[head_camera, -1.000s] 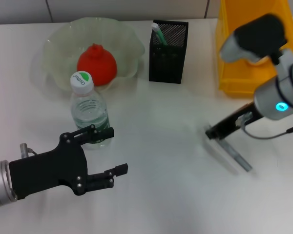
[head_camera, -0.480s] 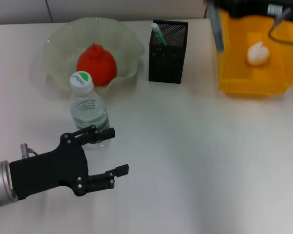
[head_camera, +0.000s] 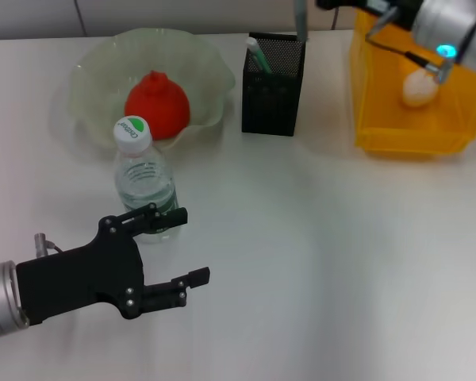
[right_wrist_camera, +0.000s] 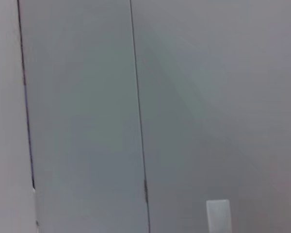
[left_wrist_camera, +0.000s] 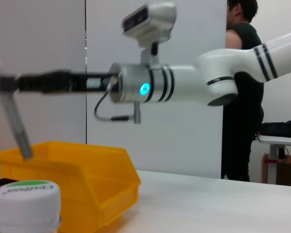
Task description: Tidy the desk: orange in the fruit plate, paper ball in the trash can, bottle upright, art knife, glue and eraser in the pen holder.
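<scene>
The orange (head_camera: 157, 103) lies in the pale green fruit plate (head_camera: 95, 67). A clear bottle (head_camera: 145, 178) with a white cap stands upright in front of it. My left gripper (head_camera: 182, 246) hovers open just in front of the bottle, holding nothing. My right gripper (left_wrist_camera: 7, 83) is shut on the grey art knife (head_camera: 300, 17), which hangs blade-down over the black mesh pen holder (head_camera: 274, 79). A green and white stick, seemingly the glue (head_camera: 258, 57), stands in the holder. The paper ball (head_camera: 419, 87) rests in the yellow trash can (head_camera: 397, 139). The eraser is out of view.
The right arm (head_camera: 452, 24) reaches over the trash can's far edge. The right wrist view shows a grey wall and the pale end of the held knife. A person (left_wrist_camera: 242, 87) stands beyond the table in the left wrist view.
My right gripper lifted the art knife off the table, swung it up over the trash can, then left to above the pen holder. The left arm has stayed put.
</scene>
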